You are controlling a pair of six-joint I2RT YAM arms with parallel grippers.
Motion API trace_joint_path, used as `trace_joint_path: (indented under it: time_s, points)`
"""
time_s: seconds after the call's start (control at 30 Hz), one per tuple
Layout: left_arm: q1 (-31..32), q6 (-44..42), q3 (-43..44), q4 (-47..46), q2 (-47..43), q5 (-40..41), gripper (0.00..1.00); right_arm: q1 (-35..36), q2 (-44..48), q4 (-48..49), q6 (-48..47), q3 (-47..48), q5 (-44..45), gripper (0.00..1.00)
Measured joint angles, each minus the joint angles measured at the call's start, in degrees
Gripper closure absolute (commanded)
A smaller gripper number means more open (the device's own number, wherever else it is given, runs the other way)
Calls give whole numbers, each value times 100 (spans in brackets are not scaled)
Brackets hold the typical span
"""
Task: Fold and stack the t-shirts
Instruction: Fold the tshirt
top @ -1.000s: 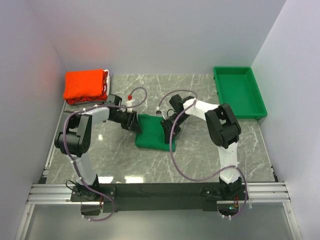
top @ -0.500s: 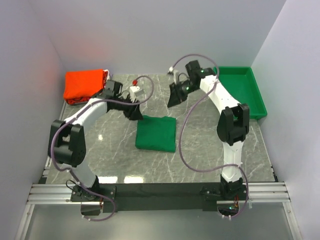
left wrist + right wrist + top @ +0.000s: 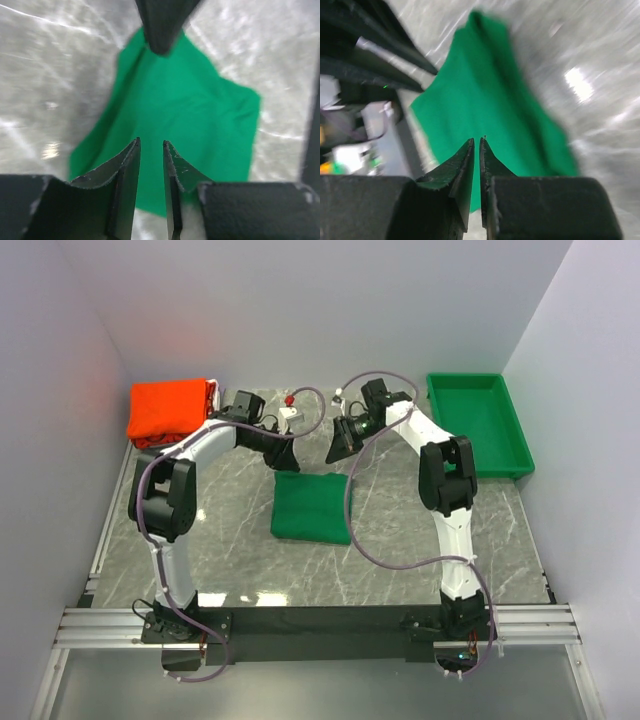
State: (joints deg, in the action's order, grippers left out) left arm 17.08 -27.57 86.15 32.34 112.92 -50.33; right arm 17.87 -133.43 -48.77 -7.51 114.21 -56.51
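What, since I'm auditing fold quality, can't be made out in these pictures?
- Top view: how many shirts are in the orange stack; only its top layer shows.
- Left wrist view: the green t-shirt's near edge, hidden behind the fingers.
- Right wrist view: its folds and edges, smeared by motion blur.

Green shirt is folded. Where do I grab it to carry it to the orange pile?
Grip the green shirt by its far edge, one gripper at each far corner, coming down from above. It lies flat as a squarish folded pad, and the left gripper and right gripper hover just beyond that edge. Pinching all layers at two corners should likely keep the fold shut.
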Motion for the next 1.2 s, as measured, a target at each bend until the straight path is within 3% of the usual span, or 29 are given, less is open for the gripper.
trace_joint_path:
  time_s: [0.23,0.53,0.7,0.9,1.1,1.2]
  points:
    - [-103,1700,-610,-713,249,-590,70,87,575,343,472,-1467,-466,86]
    - [-625,3609,-472,-1637,1432,-841,70,35,-319,1005,1187,-968,59,87]
    - [-872,3950,-26,-1838,1711,-975,64,-96,-649,1014,1344,-529,297,85]
    - [-955,4002,-807,-2013,898,-986,61,-103,-90,1150,1193,-686,380,78]
    - [-848,4511,-1829,-2411,-599,-1067,60,90,1685,1805,1700,-2468,83,73]
    - [-697,4745,-2133,-2627,-785,-1086,60,426,1976,2186,1991,-2962,-101,72]
